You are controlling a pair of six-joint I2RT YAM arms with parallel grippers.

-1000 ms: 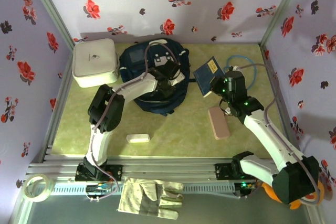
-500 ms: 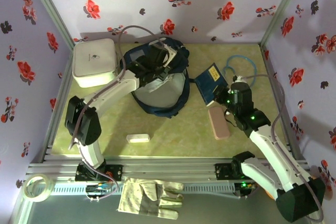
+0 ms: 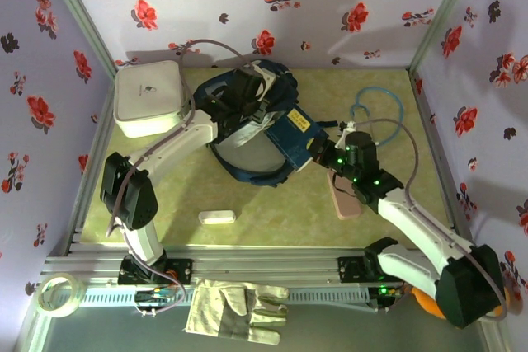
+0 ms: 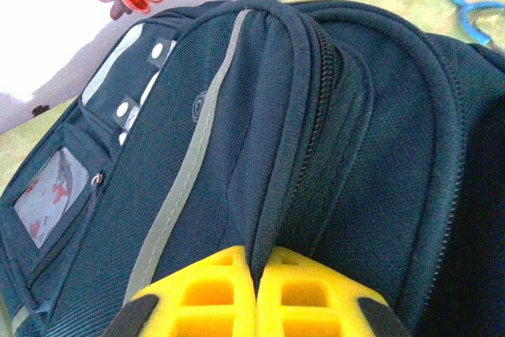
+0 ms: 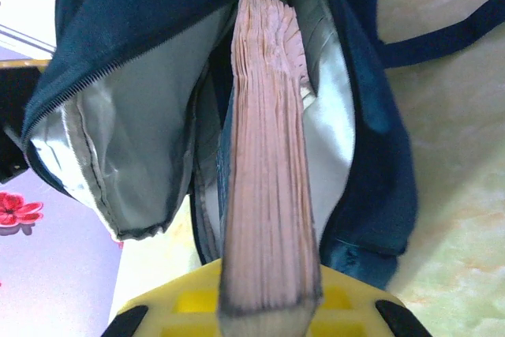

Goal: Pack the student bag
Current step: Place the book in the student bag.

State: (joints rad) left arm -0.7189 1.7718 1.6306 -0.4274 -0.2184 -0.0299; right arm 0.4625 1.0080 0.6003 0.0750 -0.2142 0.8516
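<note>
At the back of the green table [image 3: 272,212], the student bag [image 3: 247,172] lies with its mouth gaping and grey lining showing, just right of a white rounded box [image 3: 148,98]. From my remote seat I see the left gripper [image 3: 250,91] over the bag's far edge. In the wrist view its yellow pads [image 4: 197,297] are pressed together on a ridge of the navy fabric beside the zipper [image 4: 316,132]. The left arm slants across the bag's left flank and hides part of it.

The right gripper [image 3: 320,151] is clamped on a blue book [image 3: 289,129], which lies tilted across the bag's right rim. The right wrist view shows the book's pinkish page edge [image 5: 268,155] running from the fingers up into the opening, between folds of the lining [image 5: 134,155].

A pink case [image 3: 345,202] lies near the book, partly under the right forearm. A blue cable loop [image 3: 378,107] curls behind the wrist. A small white object [image 3: 217,217] sits well apart in front of the bag. Off the table's near edge lie a work glove [image 3: 239,307] and a roll of tape [image 3: 58,294].
</note>
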